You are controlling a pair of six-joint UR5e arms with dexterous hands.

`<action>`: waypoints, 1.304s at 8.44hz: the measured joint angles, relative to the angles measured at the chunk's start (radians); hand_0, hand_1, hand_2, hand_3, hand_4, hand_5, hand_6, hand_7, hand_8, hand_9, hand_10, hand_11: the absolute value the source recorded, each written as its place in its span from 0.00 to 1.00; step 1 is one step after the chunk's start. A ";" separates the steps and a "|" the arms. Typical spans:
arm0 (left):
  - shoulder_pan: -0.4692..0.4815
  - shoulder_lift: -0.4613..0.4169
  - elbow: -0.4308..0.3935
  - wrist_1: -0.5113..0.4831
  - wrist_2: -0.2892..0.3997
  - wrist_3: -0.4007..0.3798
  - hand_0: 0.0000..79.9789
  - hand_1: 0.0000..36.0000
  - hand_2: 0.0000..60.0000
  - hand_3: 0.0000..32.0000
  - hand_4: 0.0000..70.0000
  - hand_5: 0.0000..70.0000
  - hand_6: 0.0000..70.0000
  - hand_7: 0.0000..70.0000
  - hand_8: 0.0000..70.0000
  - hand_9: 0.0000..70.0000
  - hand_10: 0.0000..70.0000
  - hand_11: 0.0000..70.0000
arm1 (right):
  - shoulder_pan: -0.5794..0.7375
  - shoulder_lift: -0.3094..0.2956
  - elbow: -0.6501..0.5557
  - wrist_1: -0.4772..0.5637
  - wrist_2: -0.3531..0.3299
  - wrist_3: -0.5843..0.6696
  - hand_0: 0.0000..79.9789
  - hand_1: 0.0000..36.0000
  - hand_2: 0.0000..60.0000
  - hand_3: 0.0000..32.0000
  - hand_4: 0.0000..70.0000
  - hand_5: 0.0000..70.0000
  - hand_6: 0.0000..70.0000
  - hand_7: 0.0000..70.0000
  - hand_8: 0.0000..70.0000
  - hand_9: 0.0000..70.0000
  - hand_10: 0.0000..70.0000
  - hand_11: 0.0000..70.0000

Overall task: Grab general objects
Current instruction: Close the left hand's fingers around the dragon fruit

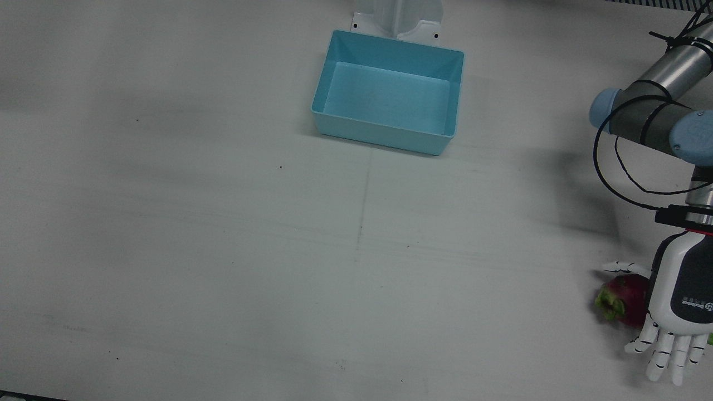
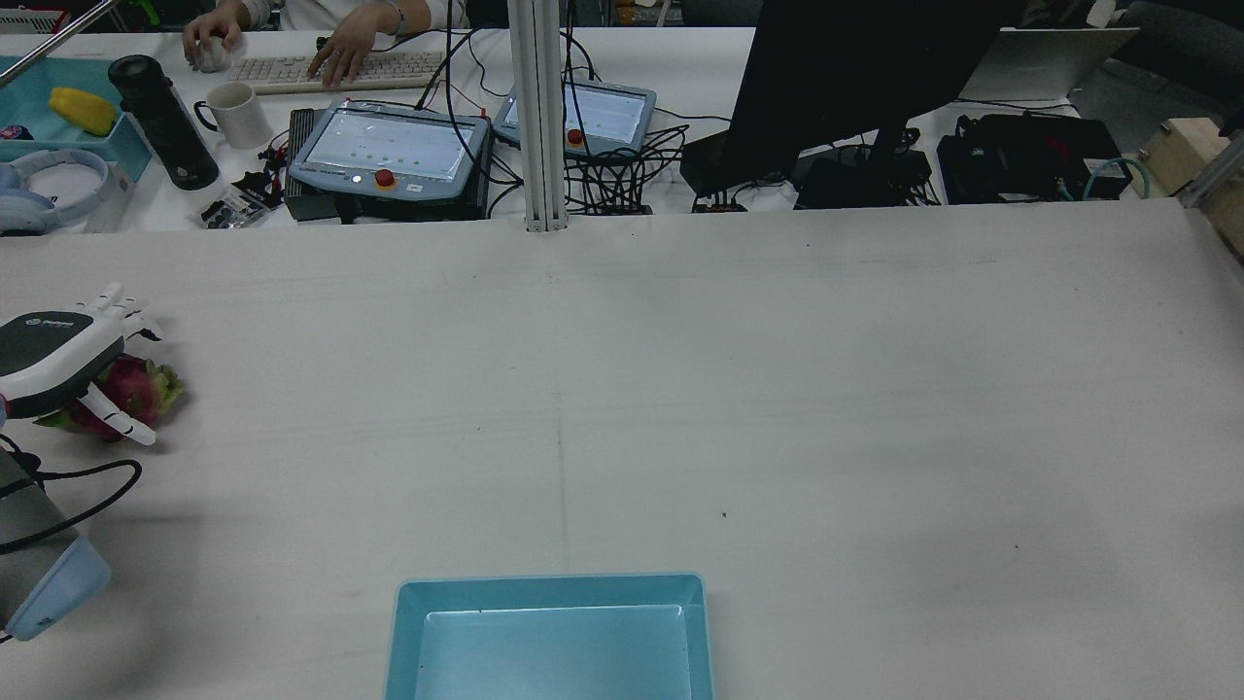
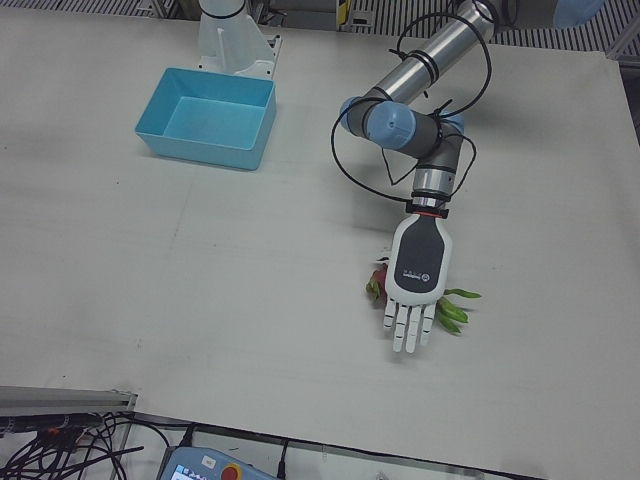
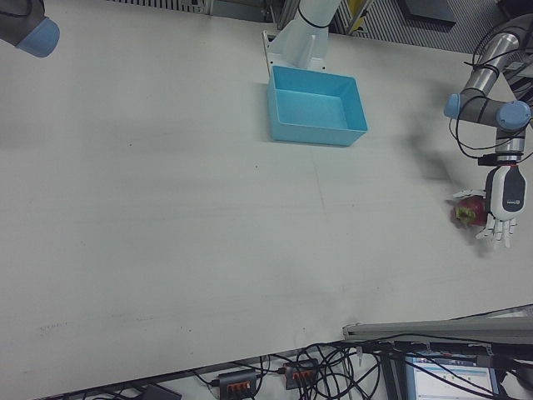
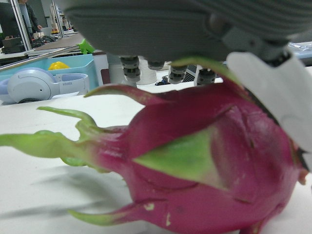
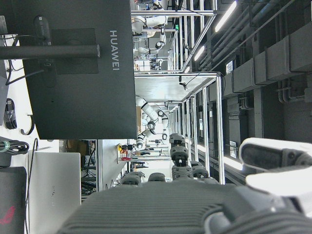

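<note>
A pink dragon fruit (image 1: 626, 298) with green scales lies on the white table near the edge on the robot's left side. My left hand (image 1: 682, 303) is tilted low beside it, palm facing it, fingers stretched out and apart, thumb spread to the side. The rear view shows the hand (image 2: 53, 350) covering only part of the fruit (image 2: 136, 384). In the left hand view the fruit (image 5: 195, 170) fills the picture right by the palm, with nothing closed around it. My right hand (image 6: 185, 209) shows only in its own view, raised off the table, fingers extended and holding nothing.
A light-blue bin (image 1: 384, 131) with nothing in it stands by the arm pedestal at mid-table. Beyond the table's far edge lie an upright post (image 2: 539, 117), two teach pendants (image 2: 389, 151), a monitor (image 2: 855, 68), and a person's hands on a keyboard (image 2: 340, 66).
</note>
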 measured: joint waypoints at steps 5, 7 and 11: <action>0.003 0.075 0.005 -0.072 -0.002 0.003 0.63 0.51 0.29 0.00 0.01 0.64 0.11 0.37 0.03 0.08 0.35 0.54 | 0.001 0.000 0.000 0.000 0.000 0.000 0.00 0.00 0.00 0.00 0.00 0.00 0.00 0.00 0.00 0.00 0.00 0.00; 0.003 0.081 -0.002 -0.074 -0.002 0.003 0.60 0.38 0.34 0.00 0.20 0.90 0.40 0.55 0.26 0.37 0.53 0.76 | 0.000 0.000 0.000 0.000 0.000 0.000 0.00 0.00 0.00 0.00 0.00 0.00 0.00 0.00 0.00 0.00 0.00 0.00; 0.011 0.079 -0.006 -0.062 -0.001 0.000 0.57 0.21 0.45 0.00 0.34 1.00 0.78 0.65 0.56 0.66 0.86 1.00 | 0.000 0.000 0.000 0.000 0.000 0.000 0.00 0.00 0.00 0.00 0.00 0.00 0.00 0.00 0.00 0.00 0.00 0.00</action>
